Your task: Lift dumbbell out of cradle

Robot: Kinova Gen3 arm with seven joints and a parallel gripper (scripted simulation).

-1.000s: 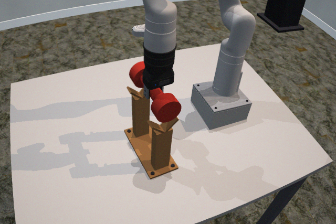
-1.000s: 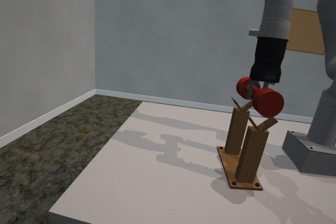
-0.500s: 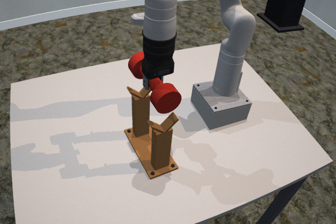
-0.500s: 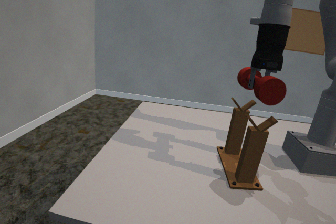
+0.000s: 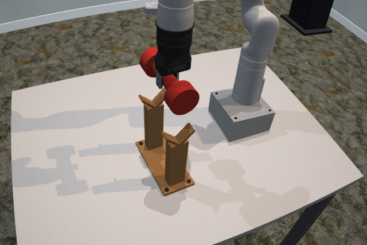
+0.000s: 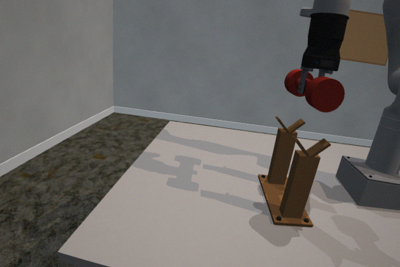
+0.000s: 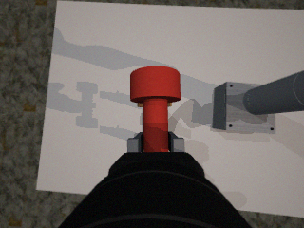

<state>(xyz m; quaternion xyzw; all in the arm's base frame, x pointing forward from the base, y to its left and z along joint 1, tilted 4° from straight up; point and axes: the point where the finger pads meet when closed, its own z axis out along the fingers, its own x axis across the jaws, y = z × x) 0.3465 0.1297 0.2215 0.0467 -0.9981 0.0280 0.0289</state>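
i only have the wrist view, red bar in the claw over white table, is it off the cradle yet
Observer: Yes. In the exterior view the dumbbell hangs above both forks of the cradle, open air between them.
Operator: is it level
Observer: About level in the exterior view; both heads show, one either side of the claw.
Operator: arm touching anything
Observer: Not that I can see. In the top view the claw meets only the handle, and the cradle stands bare beside the grey base block.

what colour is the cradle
Orange-brown cradle, clearest in the top view.
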